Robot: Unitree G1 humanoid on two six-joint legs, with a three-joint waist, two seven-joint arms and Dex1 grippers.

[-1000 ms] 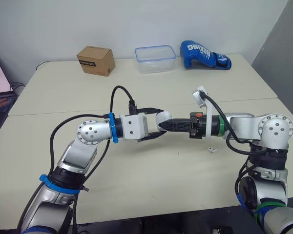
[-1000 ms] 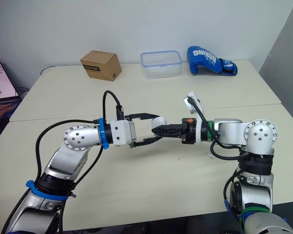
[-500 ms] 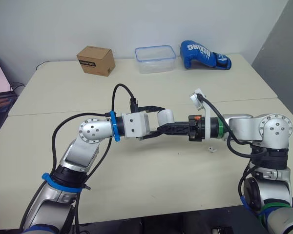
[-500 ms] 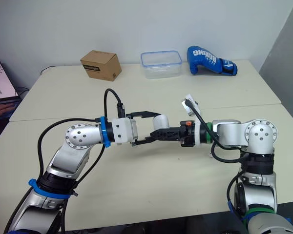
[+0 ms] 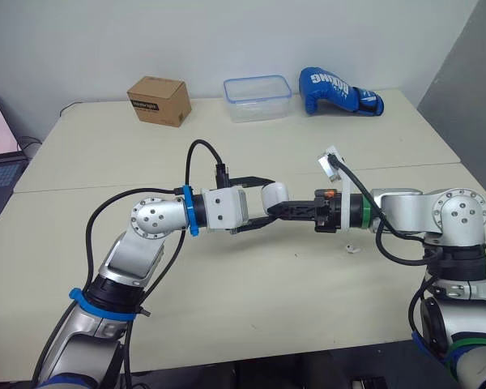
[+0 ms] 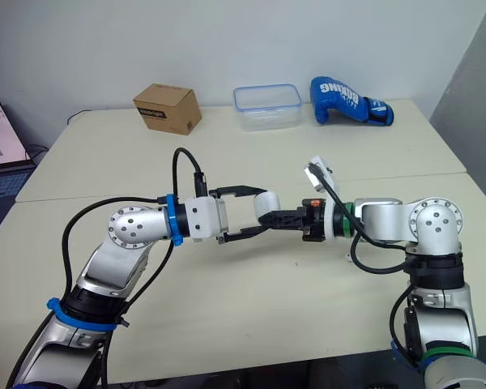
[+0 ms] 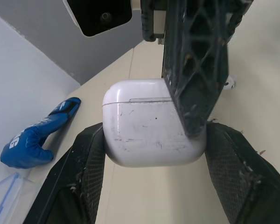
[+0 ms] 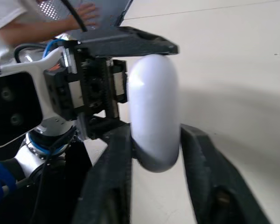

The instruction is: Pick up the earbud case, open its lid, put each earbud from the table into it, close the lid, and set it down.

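White earbud case (image 7: 149, 122), lifted, lid (image 7: 130, 91) unopened, clamped in my left gripper (image 5: 266, 201); right gripper (image 5: 279, 211) at its lid end, hold I cannot tell; earbud (image 5: 350, 249) on table (image 5: 227, 284) below and behind that gripper, unloaded.

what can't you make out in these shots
- earbud: too small in the left eye view to tell its pose.
- earbud case seam: one end covered by the right gripper in the left wrist view.
- cardboard box label: too small to read.
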